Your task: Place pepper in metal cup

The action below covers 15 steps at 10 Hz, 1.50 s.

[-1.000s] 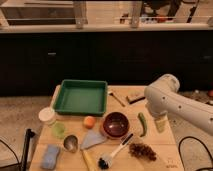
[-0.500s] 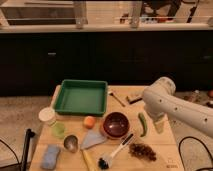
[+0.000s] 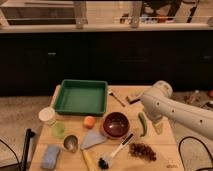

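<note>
Evidently barely begun: the pepper [image 3: 143, 124] lies on the table [image 3: 162, 147], well right of the metal cup [image 3: 70, 142]; the claw [image 3: 154, 120] hovers beside the pepper, open or closed one cannot tell.

A thick, smooth white arm [image 3: 186, 115] with a rounded, domed end is seen. The gripper [image 3: 156, 123], pale in colour, is found beneath that dome, over the worktop's [image 3: 167, 152] right side, just beside the pepper [image 3: 142, 124].
</note>
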Each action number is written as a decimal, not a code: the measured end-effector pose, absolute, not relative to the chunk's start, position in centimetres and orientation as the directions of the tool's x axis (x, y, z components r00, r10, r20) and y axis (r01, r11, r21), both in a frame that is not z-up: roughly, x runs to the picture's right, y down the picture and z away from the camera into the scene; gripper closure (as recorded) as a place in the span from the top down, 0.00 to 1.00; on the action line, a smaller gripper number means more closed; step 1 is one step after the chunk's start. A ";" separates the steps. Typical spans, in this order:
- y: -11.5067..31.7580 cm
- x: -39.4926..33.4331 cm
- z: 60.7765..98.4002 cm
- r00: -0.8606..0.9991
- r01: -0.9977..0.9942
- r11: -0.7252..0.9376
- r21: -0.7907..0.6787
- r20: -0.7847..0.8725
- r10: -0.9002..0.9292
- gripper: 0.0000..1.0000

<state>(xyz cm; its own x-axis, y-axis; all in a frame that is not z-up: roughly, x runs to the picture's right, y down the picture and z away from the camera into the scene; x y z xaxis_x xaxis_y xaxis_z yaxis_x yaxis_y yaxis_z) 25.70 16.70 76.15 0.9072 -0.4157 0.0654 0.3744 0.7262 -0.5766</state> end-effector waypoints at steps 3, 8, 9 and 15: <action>17.2 26.1 77.1 0.896 0.400 0.715 -0.574 0.081 -0.437 0.80; 18.6 26.9 78.8 0.873 0.449 0.691 -0.566 0.116 -0.473 0.80; 18.9 27.0 79.2 0.868 0.459 0.686 -0.565 0.123 -0.480 0.80; 20.4 27.7 80.7 0.844 0.506 0.656 -0.560 0.165 -0.511 0.80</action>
